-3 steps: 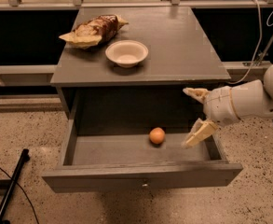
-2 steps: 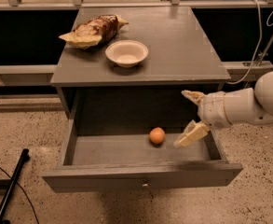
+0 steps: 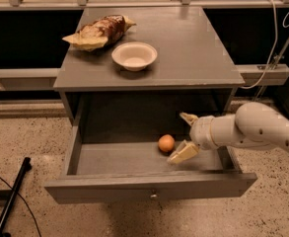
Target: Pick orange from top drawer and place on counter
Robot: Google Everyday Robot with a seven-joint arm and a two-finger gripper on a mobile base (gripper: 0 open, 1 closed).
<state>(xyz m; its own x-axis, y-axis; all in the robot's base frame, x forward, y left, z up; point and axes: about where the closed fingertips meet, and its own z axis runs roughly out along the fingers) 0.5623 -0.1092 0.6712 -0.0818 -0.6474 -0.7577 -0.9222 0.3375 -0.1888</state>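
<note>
The orange (image 3: 166, 143) lies on the floor of the pulled-out top drawer (image 3: 149, 189), right of its middle. My gripper (image 3: 184, 135) is inside the drawer, just right of the orange and level with it. Its fingers (image 3: 182, 153) are spread open and hold nothing; the near one reaches beside the orange's right side, the far one (image 3: 188, 117) sits behind it. The white arm comes in from the right over the drawer's right wall. The counter (image 3: 193, 48) is the grey top of the cabinet above the drawer.
A white bowl (image 3: 134, 56) stands on the counter's left half, with a crumpled snack bag (image 3: 98, 32) behind it. A cable (image 3: 274, 38) hangs at the right. A black rod (image 3: 11, 196) lies on the speckled floor at the left.
My gripper has moved left and down into the drawer, from well right of the orange to right beside it. The orange has not moved.
</note>
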